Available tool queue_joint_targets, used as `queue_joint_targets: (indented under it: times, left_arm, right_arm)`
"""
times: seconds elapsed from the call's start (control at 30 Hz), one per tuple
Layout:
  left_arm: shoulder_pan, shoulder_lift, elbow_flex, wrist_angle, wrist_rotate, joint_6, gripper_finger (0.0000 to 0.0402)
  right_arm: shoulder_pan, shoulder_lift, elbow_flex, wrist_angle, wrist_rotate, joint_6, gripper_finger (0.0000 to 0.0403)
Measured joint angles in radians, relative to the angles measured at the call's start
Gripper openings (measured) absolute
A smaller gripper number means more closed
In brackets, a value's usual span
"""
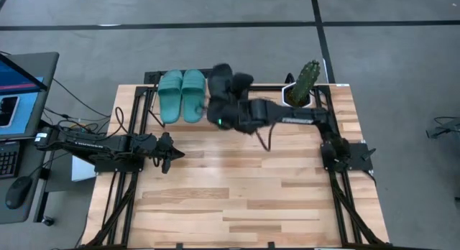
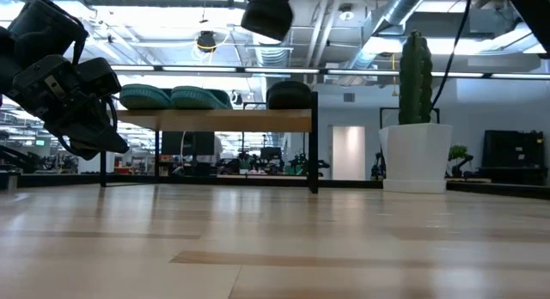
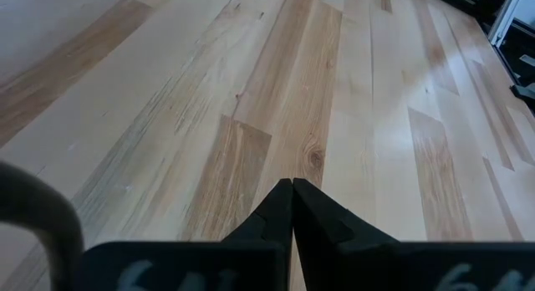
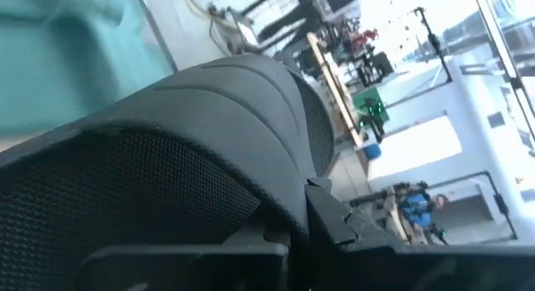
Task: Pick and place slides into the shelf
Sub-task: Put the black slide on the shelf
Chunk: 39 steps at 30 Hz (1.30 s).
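Two teal slides (image 1: 182, 96) lie on the shelf (image 2: 215, 119) at the table's far edge, beside one black slide (image 2: 289, 94). No writing is readable. Right gripper (image 1: 224, 83), reaching left over the shelf, is clamped on another black slide (image 4: 167, 157); left gripper (image 1: 175, 154) hangs closed and empty over the table's left side.

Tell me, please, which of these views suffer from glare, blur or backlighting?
Low view: bright ceiling lights backlight the shelf, leaving the black slide and left gripper as dark shapes. Right wrist view: the windows are washed out and the held black slide fills the picture, soft. High and left wrist views: evenly lit.
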Motion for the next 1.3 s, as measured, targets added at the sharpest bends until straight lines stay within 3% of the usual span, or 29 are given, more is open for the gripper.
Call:
queue_joint_targets:
  times: [0.1, 0.23, 0.9, 1.3]
  left_arm:
    - [0.000, 0.000, 0.000, 0.000, 0.000, 0.000, 0.0000]
    - [0.000, 0.000, 0.000, 0.000, 0.000, 0.000, 0.0000]
    - [0.000, 0.000, 0.000, 0.001, 0.000, 0.000, 0.0000]
    - [0.000, 0.000, 0.000, 0.001, 0.000, 0.000, 0.0000]
  right_arm:
    - [-0.052, 0.000, 0.000, 0.165, -0.047, -0.125, 0.0000]
    - [-0.109, 0.000, 0.000, 0.255, -0.119, -0.157, 0.0000]
    - [-0.169, 0.130, -0.001, 0.315, -0.185, -0.098, 0.0000]
    - [-0.176, 0.145, -0.001, 0.253, -0.200, 0.053, 0.0000]
